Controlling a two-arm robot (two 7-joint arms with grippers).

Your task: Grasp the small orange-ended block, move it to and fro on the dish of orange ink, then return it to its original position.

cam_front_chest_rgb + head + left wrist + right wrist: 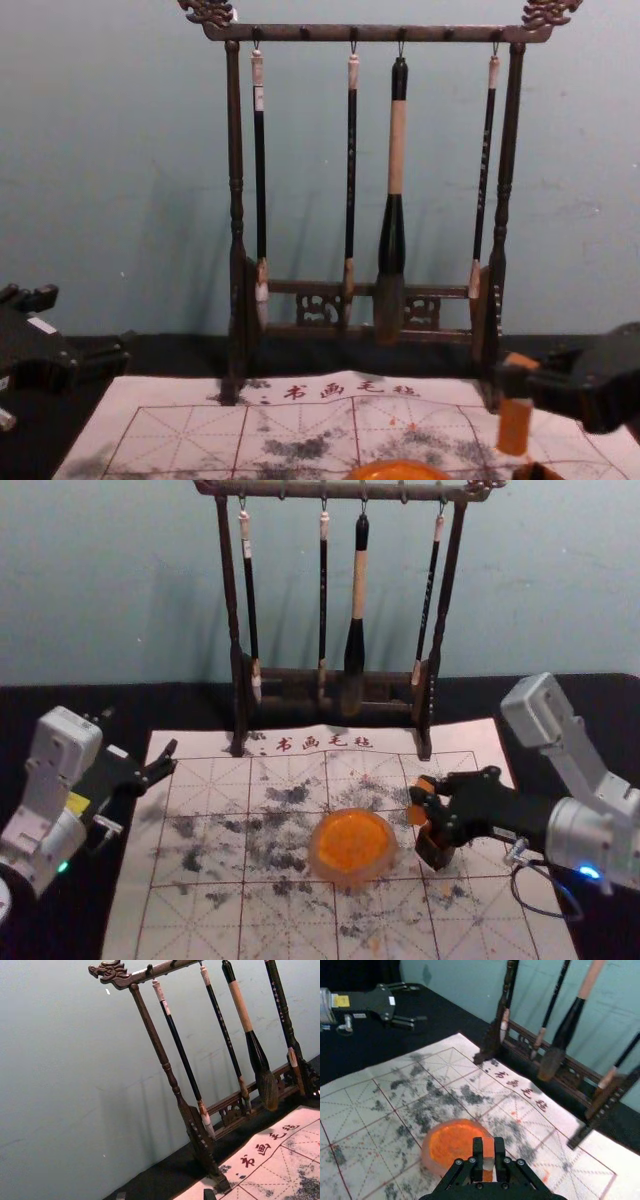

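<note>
My right gripper [424, 794] is shut on the orange-ended block [416, 815], to the right of the orange ink dish [352, 842]. In the right wrist view the gripper [488, 1154] pinches the block [488, 1147], with the dish [451, 1141] behind it. From the chest, the block's orange lower end [514, 427] hangs below the fingers, raised over the mat. My left gripper [171, 758] stays parked open at the mat's left edge; its fingertips [165, 1195] show low in the left wrist view.
A dark wooden rack [236, 200] with several hanging brushes stands behind the ink-stained mat [200, 920]. A small dark object with some orange [434, 847] sits just below the right gripper in the head view, right of the dish.
</note>
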